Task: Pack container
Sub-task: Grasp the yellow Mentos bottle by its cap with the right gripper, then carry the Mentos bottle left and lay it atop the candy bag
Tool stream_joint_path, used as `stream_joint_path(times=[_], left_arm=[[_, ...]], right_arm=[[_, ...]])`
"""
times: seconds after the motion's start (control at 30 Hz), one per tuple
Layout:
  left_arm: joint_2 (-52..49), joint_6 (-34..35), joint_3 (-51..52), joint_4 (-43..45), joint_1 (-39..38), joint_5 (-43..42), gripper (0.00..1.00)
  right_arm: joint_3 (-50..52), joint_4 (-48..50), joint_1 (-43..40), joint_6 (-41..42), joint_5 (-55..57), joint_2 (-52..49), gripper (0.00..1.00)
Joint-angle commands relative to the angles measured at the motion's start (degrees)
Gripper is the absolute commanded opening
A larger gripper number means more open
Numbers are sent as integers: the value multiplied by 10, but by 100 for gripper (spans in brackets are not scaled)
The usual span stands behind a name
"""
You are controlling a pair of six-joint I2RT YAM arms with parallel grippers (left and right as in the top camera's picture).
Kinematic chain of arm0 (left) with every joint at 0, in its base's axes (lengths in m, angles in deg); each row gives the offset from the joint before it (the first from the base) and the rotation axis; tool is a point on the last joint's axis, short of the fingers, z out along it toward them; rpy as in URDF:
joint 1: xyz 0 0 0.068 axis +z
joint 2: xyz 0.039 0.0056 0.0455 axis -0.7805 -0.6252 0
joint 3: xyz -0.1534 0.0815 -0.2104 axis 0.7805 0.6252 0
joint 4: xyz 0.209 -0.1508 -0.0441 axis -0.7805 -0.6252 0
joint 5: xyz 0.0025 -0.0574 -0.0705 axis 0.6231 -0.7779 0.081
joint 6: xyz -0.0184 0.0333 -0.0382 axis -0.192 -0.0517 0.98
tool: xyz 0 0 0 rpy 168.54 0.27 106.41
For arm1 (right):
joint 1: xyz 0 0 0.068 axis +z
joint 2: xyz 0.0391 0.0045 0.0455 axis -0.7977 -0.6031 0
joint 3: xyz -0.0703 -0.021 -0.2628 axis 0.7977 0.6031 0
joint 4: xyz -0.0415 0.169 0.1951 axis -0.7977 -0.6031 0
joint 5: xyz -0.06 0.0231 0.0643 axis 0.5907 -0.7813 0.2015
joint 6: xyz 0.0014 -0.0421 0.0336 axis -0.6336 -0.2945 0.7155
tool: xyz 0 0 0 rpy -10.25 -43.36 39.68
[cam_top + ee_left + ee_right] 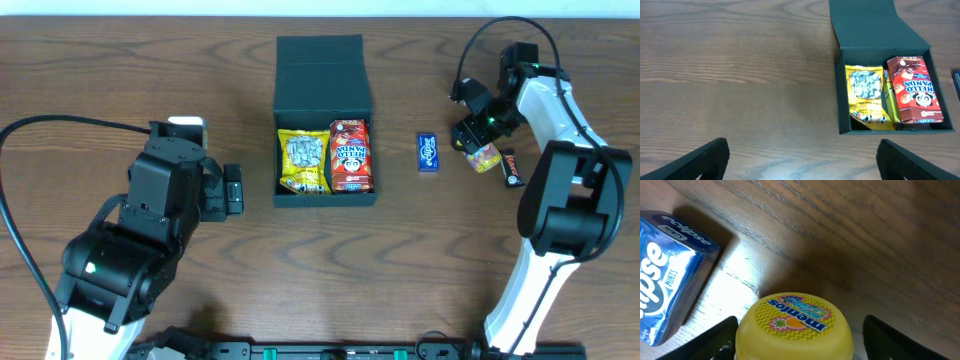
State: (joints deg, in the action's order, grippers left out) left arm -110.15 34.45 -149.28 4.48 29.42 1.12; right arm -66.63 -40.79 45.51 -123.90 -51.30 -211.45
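Observation:
The matte dark green container stands open at the table's middle, its flap lid lying back. Inside lie a yellow snack bag and a red Hello Panda carton. The left wrist view also shows the container, bag and carton. My left gripper is open and empty, left of the container. My right gripper is open, its fingers on either side of a yellow-lidded Mentos tub, with a small gap at the right finger.
A blue Eclipse mints pack lies right of the container, and shows close to the tub in the right wrist view. A dark snack bar lies just right of the Mentos tub. The tabletop is brown wood.

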Motion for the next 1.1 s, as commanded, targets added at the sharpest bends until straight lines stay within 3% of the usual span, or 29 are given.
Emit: stream_joint_path(times=[0.0,0.43,0.6,0.7,1.07], left_arm=[[0,-6,-11,-2,1,8,95],[0,-6,-11,-2,1,8,95],[0,-6,-11,-2,1,8,95],[0,-6,-11,-2,1,8,95],[0,-6,-11,-2,1,8,95]], right_arm=[[4,1,3,3,6,-6,73],[4,2,3,3,8,-6,40],[4,15,3,28,7,-6,19],[2,32,4,68,7,-5,1],[-90,27,58,97,-4,31,1]])
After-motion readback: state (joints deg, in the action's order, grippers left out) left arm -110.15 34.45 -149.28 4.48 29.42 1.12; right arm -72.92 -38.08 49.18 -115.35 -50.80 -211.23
